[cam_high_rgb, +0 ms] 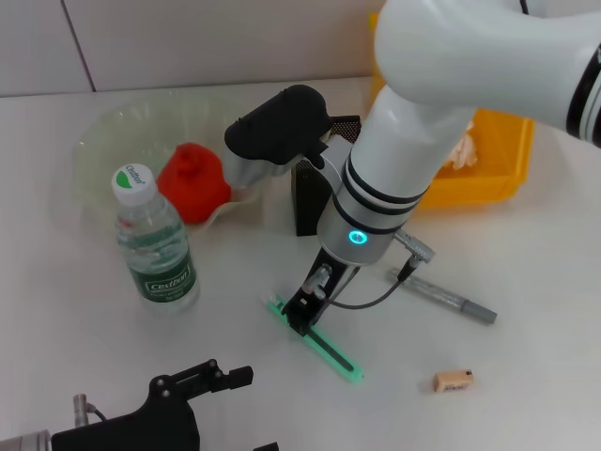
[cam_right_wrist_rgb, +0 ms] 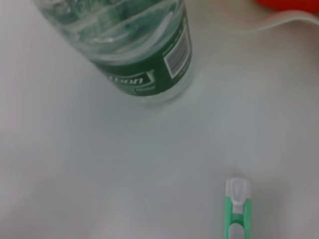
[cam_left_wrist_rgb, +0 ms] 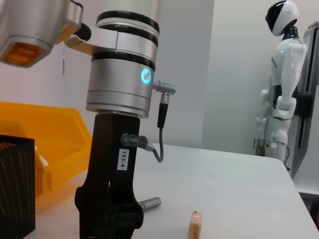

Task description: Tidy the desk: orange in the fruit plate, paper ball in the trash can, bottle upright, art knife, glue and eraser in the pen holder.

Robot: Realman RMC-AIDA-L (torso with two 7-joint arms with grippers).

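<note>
1. Left claw (cam_high_rgb: pixel 239 377): parked at the near edge of the surface (cam_high_rgb: pixel 545 301), low in the head view, grasping nothing; its fingers are parted. Its wrist camera faces the working arm.
2. Eraser (cam_high_rgb: pixel 453 380): lies loose on the near right of the surface, well apart from everything else, not yet collected.
3. Art knife (cam_high_rgb: pixel 315 340): green, lying flat, running diagonally near the middle. It looks to be the item in hand.
4. Right claw (cam_high_rgb: pixel 302 315): lowered onto the far end of the art knife, seemingly to pick it up. Whether the fingers are clenched on the handle cannot be told; the claw body hides them.
5. Glue (cam_high_rgb: pixel 449 298): grey stick lying just right of the right arm, still on the surface.
6. Bottle (cam_high_rgb: pixel 155 246): upright already, left of the knife, near enough to be knocked by a wide swing.
7. Pen holder (cam_high_rgb: pixel 308 197): black mesh, behind the right wrist, which partly blocks it; the likely destination.
8. Fruit plate (cam_high_rgb: pixel 103 136): clear, far left, holding the orange (cam_high_rgb: pixel 192 180).
9. Trash can (cam_high_rgb: pixel 498 155): yellow bin, far right, pale paper ball (cam_high_rgb: pixel 460 150) inside.
</note>
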